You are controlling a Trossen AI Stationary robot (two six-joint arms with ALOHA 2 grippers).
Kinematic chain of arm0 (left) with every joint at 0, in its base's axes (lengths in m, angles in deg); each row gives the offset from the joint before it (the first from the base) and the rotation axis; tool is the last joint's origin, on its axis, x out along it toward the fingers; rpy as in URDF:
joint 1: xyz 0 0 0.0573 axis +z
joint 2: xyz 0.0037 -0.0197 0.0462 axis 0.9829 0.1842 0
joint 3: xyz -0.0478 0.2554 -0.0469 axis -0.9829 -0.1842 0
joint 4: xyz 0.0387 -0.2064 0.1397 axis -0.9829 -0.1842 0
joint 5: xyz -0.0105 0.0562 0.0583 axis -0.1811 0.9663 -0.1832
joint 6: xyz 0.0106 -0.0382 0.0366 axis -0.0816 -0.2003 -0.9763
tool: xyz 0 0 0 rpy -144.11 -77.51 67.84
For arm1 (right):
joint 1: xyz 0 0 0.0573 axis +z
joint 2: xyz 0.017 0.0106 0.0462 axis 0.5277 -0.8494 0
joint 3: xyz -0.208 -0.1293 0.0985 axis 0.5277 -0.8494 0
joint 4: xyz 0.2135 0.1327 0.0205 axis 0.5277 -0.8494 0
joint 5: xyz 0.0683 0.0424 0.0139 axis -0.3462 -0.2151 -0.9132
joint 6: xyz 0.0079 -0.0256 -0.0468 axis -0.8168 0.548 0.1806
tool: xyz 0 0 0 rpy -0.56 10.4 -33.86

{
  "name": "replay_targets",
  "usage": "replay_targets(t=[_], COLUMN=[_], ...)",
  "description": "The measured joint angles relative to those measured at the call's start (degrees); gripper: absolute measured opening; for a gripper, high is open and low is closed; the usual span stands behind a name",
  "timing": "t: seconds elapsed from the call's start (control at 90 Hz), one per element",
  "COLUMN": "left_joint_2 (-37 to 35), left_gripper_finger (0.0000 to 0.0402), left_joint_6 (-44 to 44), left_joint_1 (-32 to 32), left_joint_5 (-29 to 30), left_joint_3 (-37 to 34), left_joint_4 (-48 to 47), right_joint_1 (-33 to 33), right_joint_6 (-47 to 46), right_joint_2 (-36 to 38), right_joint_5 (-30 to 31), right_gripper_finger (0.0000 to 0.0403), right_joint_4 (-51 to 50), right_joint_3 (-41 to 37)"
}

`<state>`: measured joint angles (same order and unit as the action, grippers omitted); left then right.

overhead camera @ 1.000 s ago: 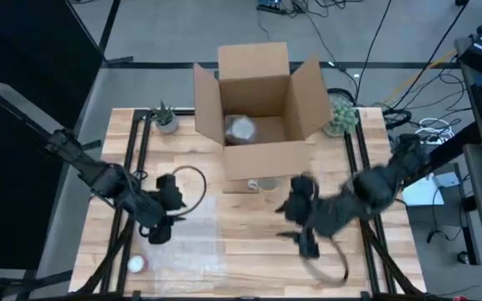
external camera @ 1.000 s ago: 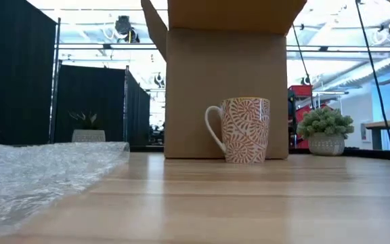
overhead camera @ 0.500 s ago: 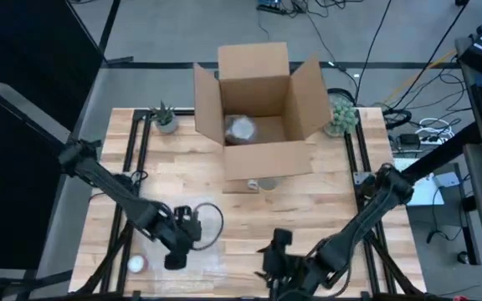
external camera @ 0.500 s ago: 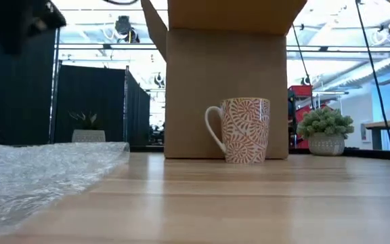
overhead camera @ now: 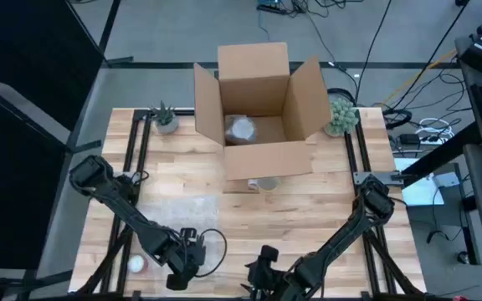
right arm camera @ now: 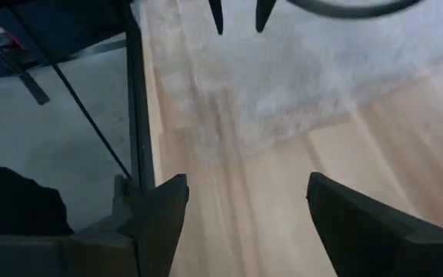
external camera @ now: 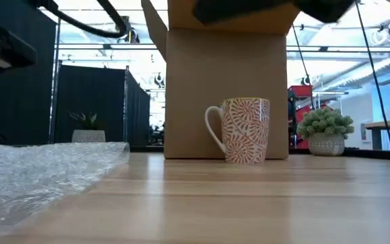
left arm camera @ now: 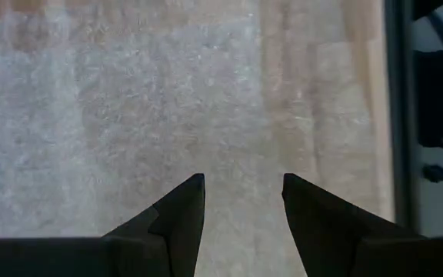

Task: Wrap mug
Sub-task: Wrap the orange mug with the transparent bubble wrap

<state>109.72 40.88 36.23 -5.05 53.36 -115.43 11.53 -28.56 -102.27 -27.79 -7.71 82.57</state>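
Two hands, both low at the near edge of the surface (overhead camera: 325, 217), both empty. My left hand (left arm camera: 241, 196) hangs over the bubble wrap (overhead camera: 187, 238), fingers spread a moderate gap, tips pointing down at the sheet; I cannot tell if they touch it yet. My right hand (right arm camera: 244, 208) sits near centre, just beside the sheet's right edge, fingers spread wide over bare wood, holding nothing.

Mug (external camera: 242, 130) stands upright at the far middle, just in front of the cardboard box (overhead camera: 258, 109), handle toward the left in the low view. Well apart from the wrap and from both hands.

Step in hand, as I read it: getting hold of the wrap, before mug and sheet are brought together. This mug not wrapped yet.

Next move, my guess: settle the left fingers onto the sheet's near edge and pinch. Thin, slippery stuff; may bunch or slide.
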Motion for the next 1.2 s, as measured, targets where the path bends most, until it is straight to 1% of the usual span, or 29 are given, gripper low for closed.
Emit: replay_targets(t=[0.244, 0.389, 0.611, 0.667, 0.711, 0.767, 0.844, 0.889, 0.989, 1.133, 1.2], left_joint_2=[2.4, 3.6, 6.4, 6.5, 6.5, 6.4, 6.4, 6.4, 5.8, 4.2, 3.6], left_gripper_finger=[0.0164, 0.0164, 0.016, 0.0148, 0.0128, 0.0093, 0.0033, 0.0014, 0.0008, 0.0002, 0.0002], left_joint_6=[0.1, 0.1, -0.3, -0.5, -0.5, -0.6, -2.0, -2.9, -4.1, -6.5, -7.5], left_joint_1=[-1.2, -1.2, -1.2, -1.2, -1.2, -1.2, -1.2, -1.2, -1.2, -0.7, -0.2], left_joint_5=[0.3, 2.6, 4.6, 4.8, 4.9, 4.9, 4.9, 4.9, 4.9, 4.0, 4.6], left_joint_3=[0.0, 0.0, 0.1, 0.1, 0.1, 0.2, 0.9, 1.4, 3.1, 5.2, 5.3], left_joint_4=[2.4, 3.1, 2.8, 2.8, 2.8, 2.6, 1.9, 1.1, -2.1, -5.0, -4.7], right_joint_1=[0.6, 0.7, 0.7, 0.7, 0.7, 0.7, 0.7, 0.7, 0.7, -0.4, -1.2], right_joint_6=[-5.2, -7.8, -8.1, -8.1, -8.1, -8.1, -8.1, -8.0, -5.3, 3.4, 6.3], right_joint_2=[-2.1, -3.7, -5.1, -5.1, -5.1, -5.1, -5.1, -5.1, -5.1, -5.1, -5.1], right_joint_5=[2.1, 3.1, 3.3, 3.4, 3.5, 3.7, 4.4, 4.5, 4.5, 4.3, 4.3], right_gripper_finger=[0.0251, 0.0251, 0.0251, 0.0251, 0.0251, 0.0251, 0.0251, 0.0251, 0.0251, 0.0251, 0.0251], right_joint_4=[3.9, 7.0, 13.1, 13.9, 14.7, 15.6, 16.1, 16.1, 16.1, 16.1, 16.1], right_joint_3=[0.0, 0.0, 0.0, 0.0, 0.0, 0.0, 0.0, 0.0, 0.0, 0.0, 0.0])
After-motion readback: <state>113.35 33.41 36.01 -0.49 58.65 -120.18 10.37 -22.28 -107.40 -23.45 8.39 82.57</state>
